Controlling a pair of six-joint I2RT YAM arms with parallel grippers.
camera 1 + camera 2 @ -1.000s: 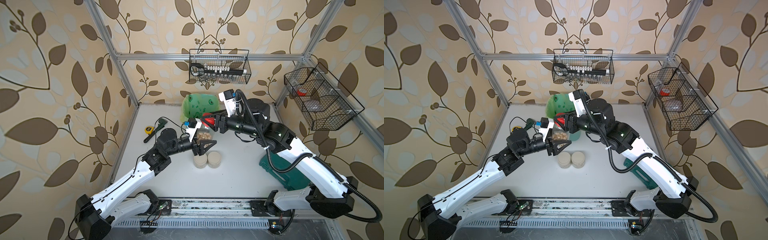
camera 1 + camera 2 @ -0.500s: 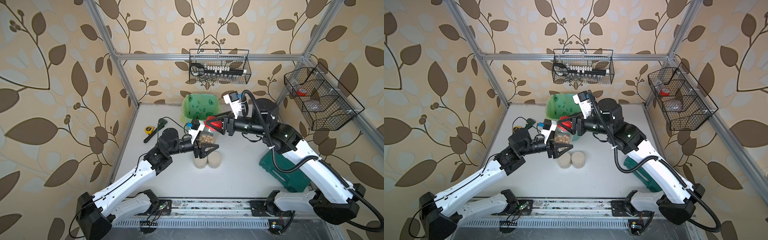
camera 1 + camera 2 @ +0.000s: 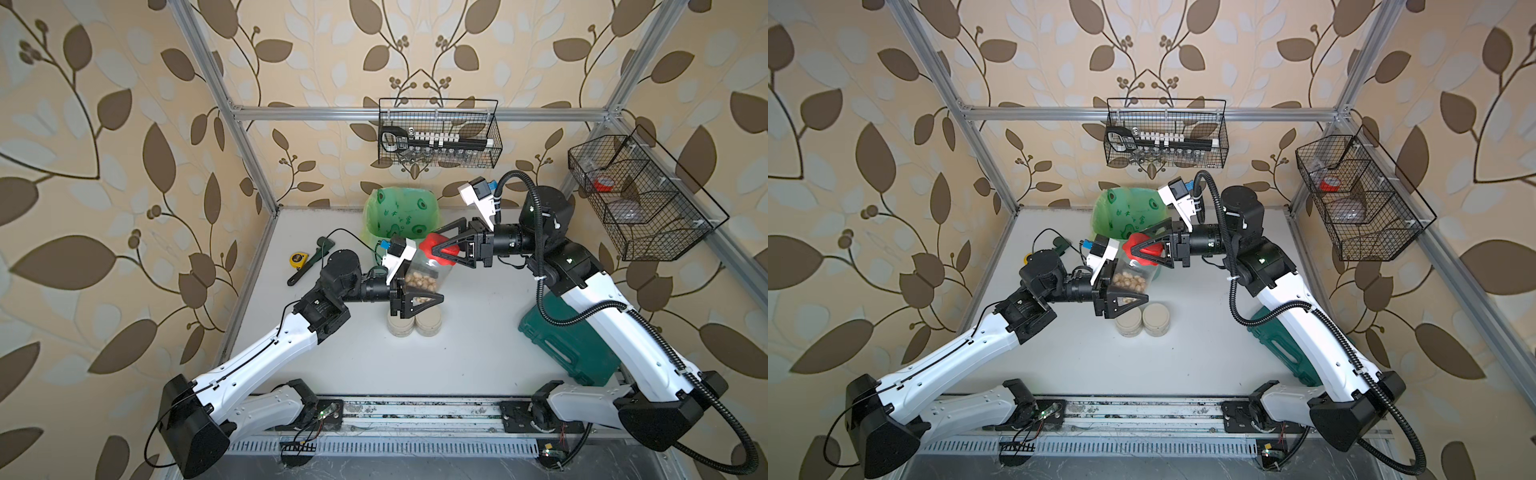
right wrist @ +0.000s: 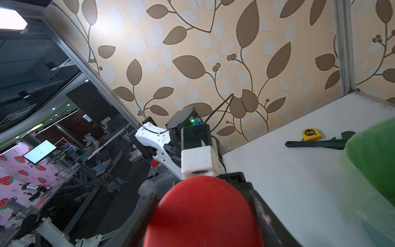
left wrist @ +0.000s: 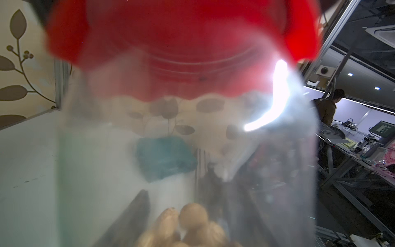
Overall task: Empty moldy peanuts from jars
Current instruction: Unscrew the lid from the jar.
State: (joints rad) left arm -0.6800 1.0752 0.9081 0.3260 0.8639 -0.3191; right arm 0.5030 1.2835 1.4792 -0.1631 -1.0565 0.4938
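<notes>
The tall jar point(image 3: 434, 272), with the peanuts point(image 3: 419, 283) heaped in its lower end, now leans over, its red lid point(image 3: 428, 242) tipped toward the right arm. Compared with a second ago it is more tilted and sits slightly farther from the left arm's base. It appears to hang clear of the counter point(image 3: 478, 345), just behind the two short jars point(image 3: 401, 325), which stand side by side with their beige lids on. The bin point(image 3: 399, 216) with its green liner is near, on the far side.

The left gripper point(image 3: 428, 284) is clenched across the glass body, no wider or tighter than a second ago. The right gripper point(image 3: 437, 241) is clamped on the red lid from the side with the same unchanged bite. The arm behind it is posed differently, though: the wrist now lies level and points straight at the jar, and its camera housing is farther from the bin.

In the left wrist view the lid covers the neck with the screw threads showing through the glass, so it is on. Whether it is any looser cannot be told.

My reading is that the arms are re-posing the jar between them and working at the lid, not yet opening it. All three jars are closed and no peanuts are out, so the emptying itself is not yet begun.
</notes>
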